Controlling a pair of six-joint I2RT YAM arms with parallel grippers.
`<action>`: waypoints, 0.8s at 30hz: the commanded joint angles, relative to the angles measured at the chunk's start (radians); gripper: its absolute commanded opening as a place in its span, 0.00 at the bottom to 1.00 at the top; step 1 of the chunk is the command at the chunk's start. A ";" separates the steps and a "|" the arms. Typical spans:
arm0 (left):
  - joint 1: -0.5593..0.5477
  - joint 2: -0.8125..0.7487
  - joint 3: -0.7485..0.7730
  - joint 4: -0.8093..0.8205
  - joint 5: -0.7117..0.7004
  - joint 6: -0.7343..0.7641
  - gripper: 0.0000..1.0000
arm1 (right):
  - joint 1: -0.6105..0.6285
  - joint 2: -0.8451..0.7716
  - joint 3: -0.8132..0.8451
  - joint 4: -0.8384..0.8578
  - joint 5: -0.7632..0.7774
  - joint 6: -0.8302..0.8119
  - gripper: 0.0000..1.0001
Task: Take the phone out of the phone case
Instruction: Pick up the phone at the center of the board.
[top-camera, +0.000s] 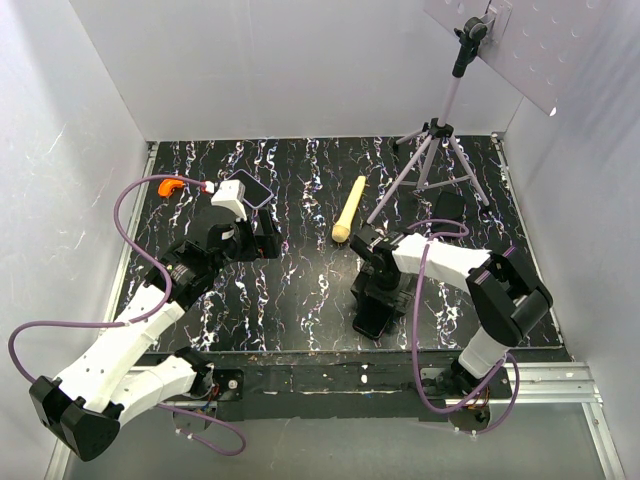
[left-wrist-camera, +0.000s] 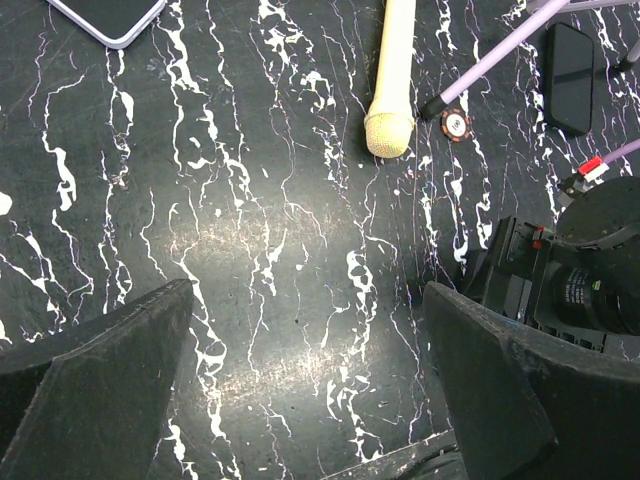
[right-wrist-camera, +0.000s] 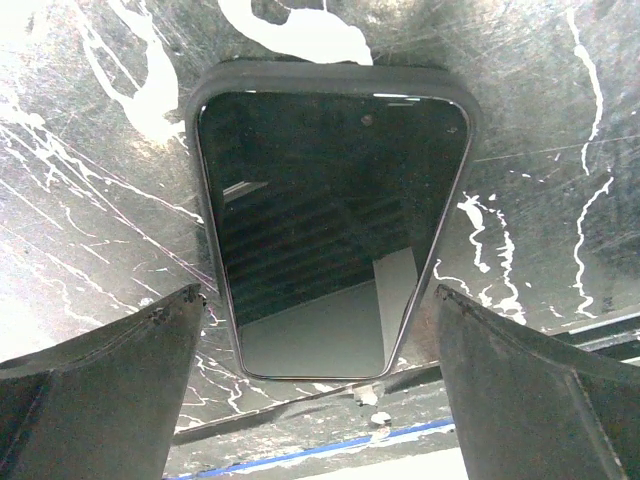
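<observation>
The phone (right-wrist-camera: 325, 210) lies screen up on the black marbled table, its glossy black glass mirroring the room. It sits inside the phone case (right-wrist-camera: 330, 75), whose matte black rim shows around the far end and sides. My right gripper (right-wrist-camera: 320, 295) hovers open just above the phone's near end, one finger on each side and touching nothing. From above, the phone (top-camera: 371, 322) is a dark slab under the right gripper (top-camera: 375, 300), close to the table's front edge. My left gripper (left-wrist-camera: 308, 288) is open over bare table at the left (top-camera: 258, 240).
A second flat slab with a lavender rim (left-wrist-camera: 110, 15) lies at the back left beside an orange piece (top-camera: 170, 186). A cream-yellow stick (top-camera: 348, 210) lies mid-table. A grey tripod (top-camera: 435, 150) stands back right with a black slab (left-wrist-camera: 570, 65) by its legs. White walls enclose the table.
</observation>
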 joint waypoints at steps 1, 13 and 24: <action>-0.003 -0.013 0.037 -0.006 0.003 0.021 1.00 | -0.001 0.001 -0.005 0.027 0.019 0.025 1.00; -0.002 0.030 0.037 -0.005 0.092 -0.018 1.00 | -0.004 -0.010 -0.072 0.055 0.111 0.032 0.92; -0.003 0.047 -0.002 -0.009 0.262 -0.136 1.00 | -0.002 -0.031 -0.007 0.105 0.050 -0.192 0.37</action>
